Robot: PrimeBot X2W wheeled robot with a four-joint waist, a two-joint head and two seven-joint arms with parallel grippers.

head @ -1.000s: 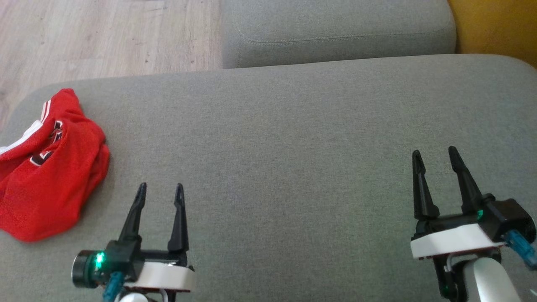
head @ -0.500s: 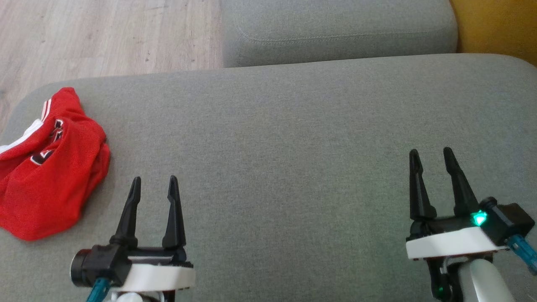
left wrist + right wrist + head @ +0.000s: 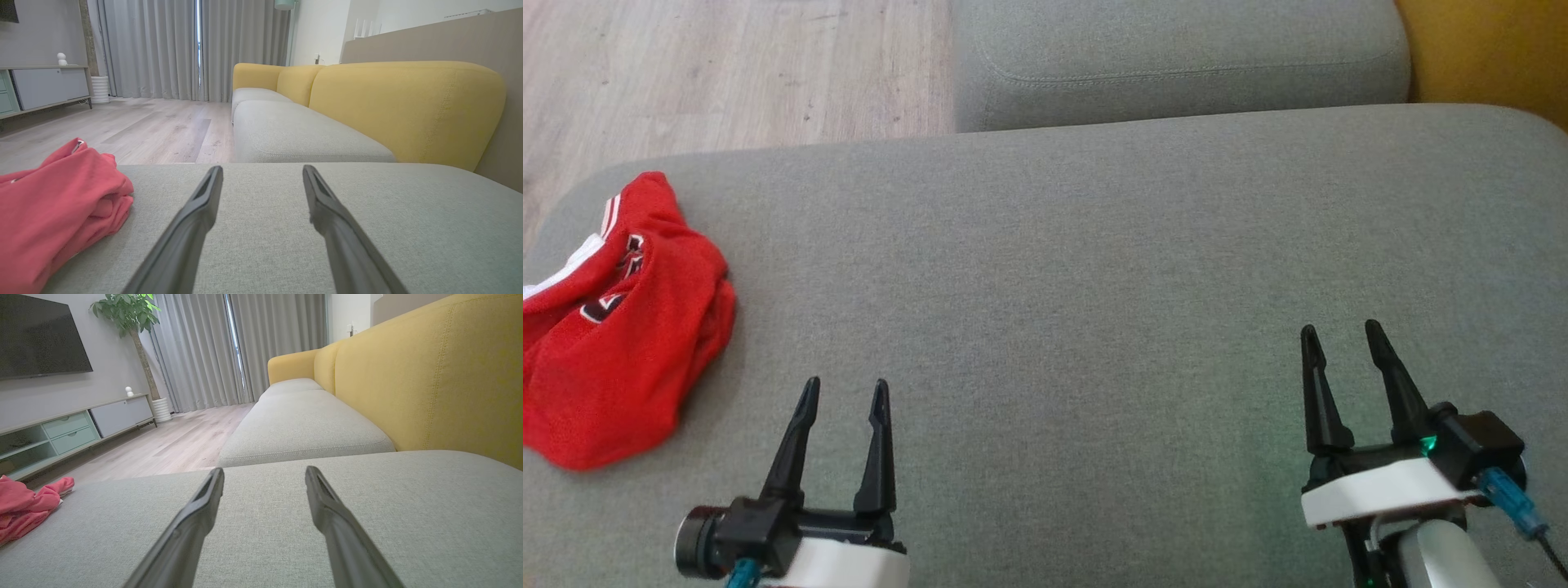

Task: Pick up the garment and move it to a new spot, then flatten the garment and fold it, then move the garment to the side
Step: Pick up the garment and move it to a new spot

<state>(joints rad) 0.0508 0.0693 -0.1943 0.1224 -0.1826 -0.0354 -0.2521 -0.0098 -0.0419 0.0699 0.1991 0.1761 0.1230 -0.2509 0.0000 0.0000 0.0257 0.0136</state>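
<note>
1. Big grey seat cushion — it sits under both pincers and runs on ahead of their fingertips, with plain fabric between the two.
2. Wood floor is past the cushion's far edge, ahead and to the left of the left pincer.
3. Second grey cushion is straight ahead beyond the fingertips, butted up against the far edge of the big one. A yellow backrest runs along on the right of the right pincer.
4. Red garment — a crumpled heap with white trim and a bit of dark lettering. It's lying on the big cushion near its left end. That puts it just left of the left pincer, level with its fingertips and a bit ahead of them, not touching. It's well apart from the right pincer, way over on its left.
5. Left pincer has its jaws spread wide and is holding nothing, fingers pointing out over the cushion.
6. Right pincer is the same deal, spread wide and empty, well off to the right of the left one.
</note>
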